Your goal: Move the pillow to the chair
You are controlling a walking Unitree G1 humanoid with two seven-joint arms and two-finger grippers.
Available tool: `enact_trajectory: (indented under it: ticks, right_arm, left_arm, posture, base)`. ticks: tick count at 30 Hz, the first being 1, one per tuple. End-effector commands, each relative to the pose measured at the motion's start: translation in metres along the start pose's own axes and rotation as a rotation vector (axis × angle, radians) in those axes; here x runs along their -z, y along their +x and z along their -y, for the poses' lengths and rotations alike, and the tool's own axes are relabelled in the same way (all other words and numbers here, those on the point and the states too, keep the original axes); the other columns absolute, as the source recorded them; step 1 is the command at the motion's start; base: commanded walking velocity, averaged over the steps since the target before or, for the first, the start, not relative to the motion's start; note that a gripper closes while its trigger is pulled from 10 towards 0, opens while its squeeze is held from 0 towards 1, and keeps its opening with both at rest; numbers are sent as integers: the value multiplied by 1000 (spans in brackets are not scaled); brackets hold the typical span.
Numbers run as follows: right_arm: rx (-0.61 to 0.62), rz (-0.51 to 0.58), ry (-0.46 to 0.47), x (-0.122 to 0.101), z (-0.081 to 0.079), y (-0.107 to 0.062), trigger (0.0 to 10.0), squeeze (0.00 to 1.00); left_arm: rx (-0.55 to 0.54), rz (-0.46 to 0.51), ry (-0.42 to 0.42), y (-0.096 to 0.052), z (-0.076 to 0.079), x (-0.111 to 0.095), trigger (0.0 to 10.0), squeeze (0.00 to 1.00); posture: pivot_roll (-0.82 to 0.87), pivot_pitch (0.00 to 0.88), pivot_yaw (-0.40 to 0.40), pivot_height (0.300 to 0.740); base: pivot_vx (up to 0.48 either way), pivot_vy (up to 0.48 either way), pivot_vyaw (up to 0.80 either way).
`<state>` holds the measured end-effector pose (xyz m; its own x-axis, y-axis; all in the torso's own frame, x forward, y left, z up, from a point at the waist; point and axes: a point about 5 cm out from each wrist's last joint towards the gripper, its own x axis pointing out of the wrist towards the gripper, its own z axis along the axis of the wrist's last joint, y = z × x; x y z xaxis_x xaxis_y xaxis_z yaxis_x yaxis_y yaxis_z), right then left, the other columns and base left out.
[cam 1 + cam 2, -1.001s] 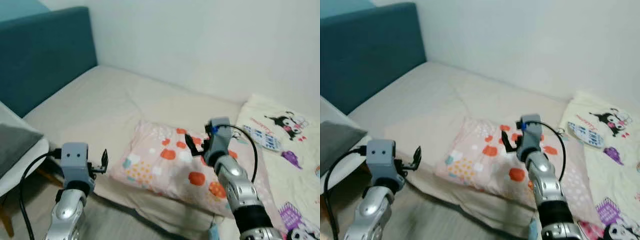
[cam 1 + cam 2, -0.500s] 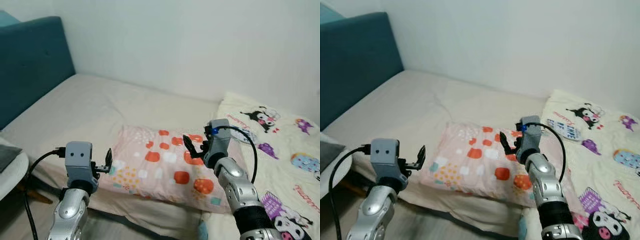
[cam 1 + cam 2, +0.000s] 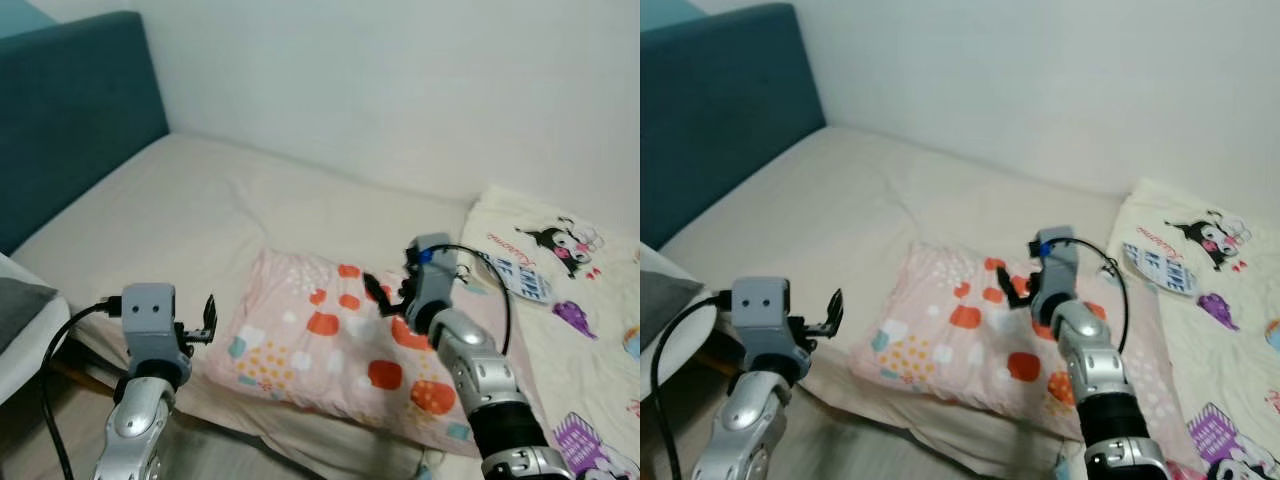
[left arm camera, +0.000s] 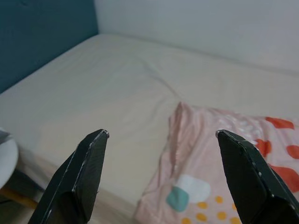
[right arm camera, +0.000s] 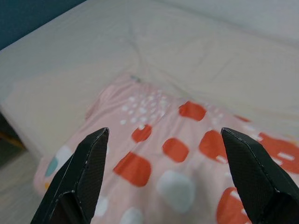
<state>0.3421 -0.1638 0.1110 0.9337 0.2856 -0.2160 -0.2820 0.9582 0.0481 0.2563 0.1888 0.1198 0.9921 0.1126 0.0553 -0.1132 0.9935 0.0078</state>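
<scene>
Right hand (image 3: 381, 296) wide above one pillow (image 3: 340, 350), left hand (image 3: 207, 322) wide (beside bed (image 3: 190, 210)).

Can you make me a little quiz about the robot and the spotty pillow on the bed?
1. True or false: the right gripper is squeezing the pillow.
2. Which gripper is over the pillow? A) left B) right
3. Fill in: the left gripper sits beside the pillow's ____ edge, by the side of the bed.

Key: 1 false, both grippers are open and holding nothing. 2 B. 3 left.
</scene>
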Motion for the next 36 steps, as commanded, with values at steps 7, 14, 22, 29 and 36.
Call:
enact_trajectory:
  ticks: [7,14,22,29,36]
  right_arm:
    - [76,-76,149,14,15,-3,10000,0]
    - [150,-102,351,26,24,-4,10000,0]
    - [180,-95,431,29,28,-3,10000,0]
    - [232,-105,578,40,32,-4,10000,0]
    - [317,-146,758,49,34,-4,10000,0]
  left_arm:
    - [10,7,16,0,-3,-2,10000,0]
    - [78,65,147,3,-2,-12,10000,0]
    - [81,82,228,6,-9,-14,10000,0]
    - [80,94,264,7,-12,-16,10000,0]
    - [85,115,285,6,-14,-20,10000,0]
  posture:
    - [66,0,-49,670]
    - [68,0,-50,645]
    - [67,0,-51,620]
    - [70,0,-49,600]
    - [75,0,-49,570]
  base:
    - [0,0,0]
    - [0,0,0]
    - [0,0,0]
    - [0,0,0]
    - [0,0,0]
